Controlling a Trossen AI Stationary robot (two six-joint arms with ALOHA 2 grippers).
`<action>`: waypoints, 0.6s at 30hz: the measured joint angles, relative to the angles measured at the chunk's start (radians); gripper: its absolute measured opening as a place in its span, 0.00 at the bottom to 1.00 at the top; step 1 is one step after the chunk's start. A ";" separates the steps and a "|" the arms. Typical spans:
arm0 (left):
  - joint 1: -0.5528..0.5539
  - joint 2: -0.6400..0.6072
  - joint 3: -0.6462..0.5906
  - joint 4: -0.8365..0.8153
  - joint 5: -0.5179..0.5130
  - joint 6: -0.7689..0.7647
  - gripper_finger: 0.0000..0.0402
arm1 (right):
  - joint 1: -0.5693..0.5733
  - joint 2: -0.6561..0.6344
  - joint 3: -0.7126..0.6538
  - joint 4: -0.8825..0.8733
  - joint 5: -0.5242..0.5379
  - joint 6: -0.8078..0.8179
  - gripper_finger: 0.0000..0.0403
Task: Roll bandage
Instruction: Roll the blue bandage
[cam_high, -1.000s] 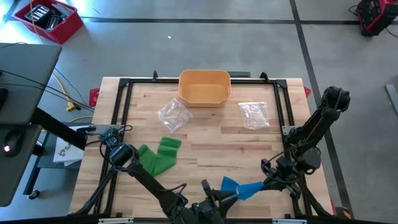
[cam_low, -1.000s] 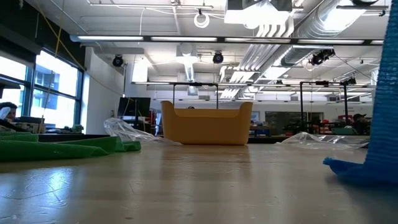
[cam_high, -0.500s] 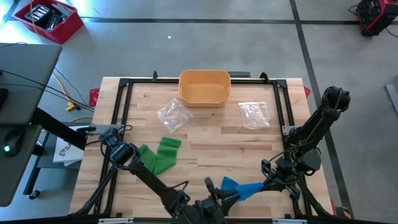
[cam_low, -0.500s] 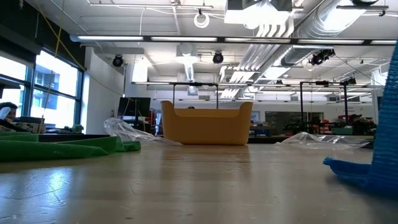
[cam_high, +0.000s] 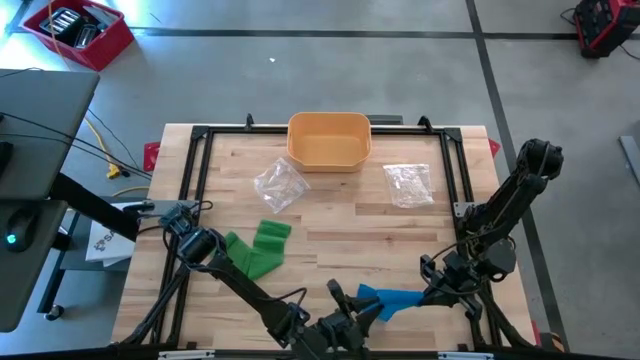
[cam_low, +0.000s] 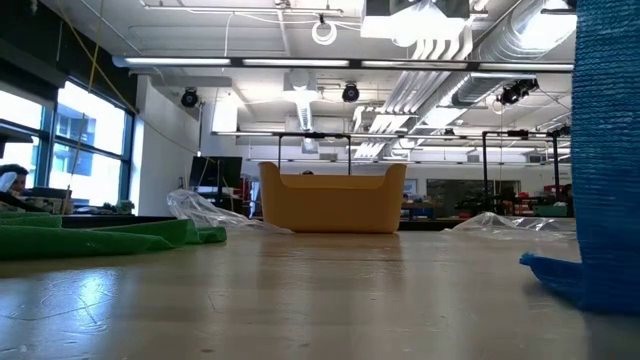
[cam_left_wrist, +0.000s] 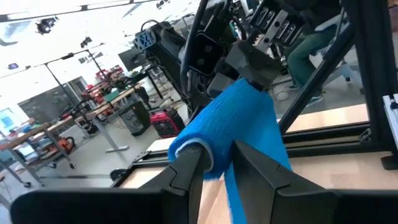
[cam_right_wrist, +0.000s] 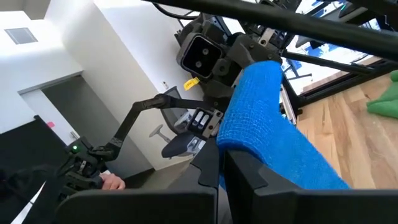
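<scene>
A blue bandage (cam_high: 396, 300) spans between my two grippers near the table's near edge, right of the middle. It fills the right edge of the low view as a broad upright band (cam_low: 605, 150). My left gripper (cam_high: 352, 304) is part open around its left end and my right gripper (cam_high: 432, 294) is shut on its right end. A green bandage (cam_high: 257, 249) lies crumpled flat on the table at the left. My left gripper has the blue bandage's left end (cam_left_wrist: 198, 149) between its two parted fingers, coming level from the table's left. The bandage runs on from the fingers to the other gripper, and a fold of it (cam_low: 555, 272) rests on the table. My right gripper pinches the bandage's right end (cam_right_wrist: 233, 140) between its two fingers, coming low from the table's right. The fingers lie along the strip, which runs straight away from them to the left gripper.
A yellow bin (cam_high: 329, 140) stands at the far middle. Two clear plastic bags (cam_high: 280, 185) (cam_high: 408, 184) lie in front of it, left and right. A black frame (cam_high: 200, 135) runs round the table. Bare wood lies in the middle.
My left gripper has shifted a little toward the right gripper. The blue bandage's raised flap near the left gripper has flattened, and in the low view the band now shows broader and taller at the right edge.
</scene>
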 joint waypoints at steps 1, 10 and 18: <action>0.002 0.000 0.000 -0.012 -0.002 -0.014 0.20 | 0.002 0.000 0.000 0.000 0.000 -0.001 0.00; 0.008 0.000 0.000 -0.040 0.107 -0.125 0.20 | 0.010 0.000 0.000 0.016 -0.023 -0.025 0.00; 0.027 0.000 0.000 -0.066 0.172 -0.192 0.18 | 0.011 0.000 0.000 0.012 -0.059 -0.050 0.00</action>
